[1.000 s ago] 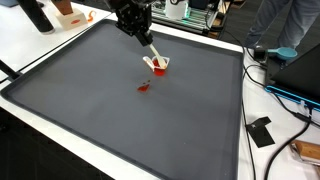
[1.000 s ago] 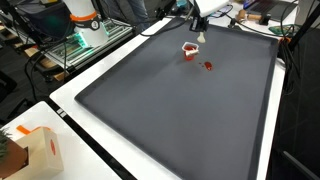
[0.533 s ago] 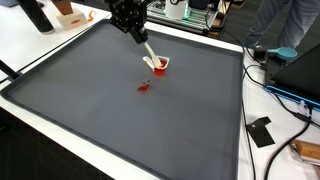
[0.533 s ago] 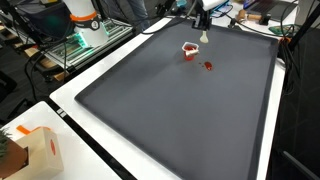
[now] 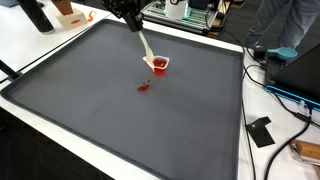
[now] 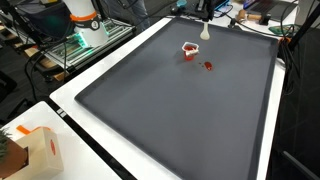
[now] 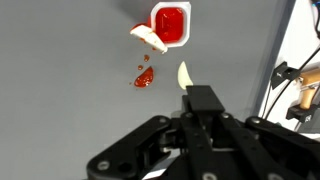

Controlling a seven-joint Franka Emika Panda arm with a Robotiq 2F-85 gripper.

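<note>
One second ago the pale stick was with its tip at the cup; now it is lifted away from it. On the table [image 5: 80, 110] itself nothing has moved. The red spot [image 5: 143, 87] lies at the same place on the grey surface, a little toward the near edge from the cup. The cup [image 5: 158, 64], with red sauce inside, stands upright as before, not far from the far edge, and a small white flap [image 7: 148, 37] hangs at its side. The stick [image 5: 143, 45] is now slanted above the table, and in the wrist view its tip is clearly apart from the cup and beside the red spot, touching neither. The claw [image 5: 130, 14] has gone up toward the far edge, and in an exterior view it is almost out of the picture. To my judgement, this means the contact between stick and sauce is finished for the moment, and no more sauce was spilled by the lifting.

The claw is nearly closed. Its two fingers press on the upper end of the stick and hold nothing else.
</note>
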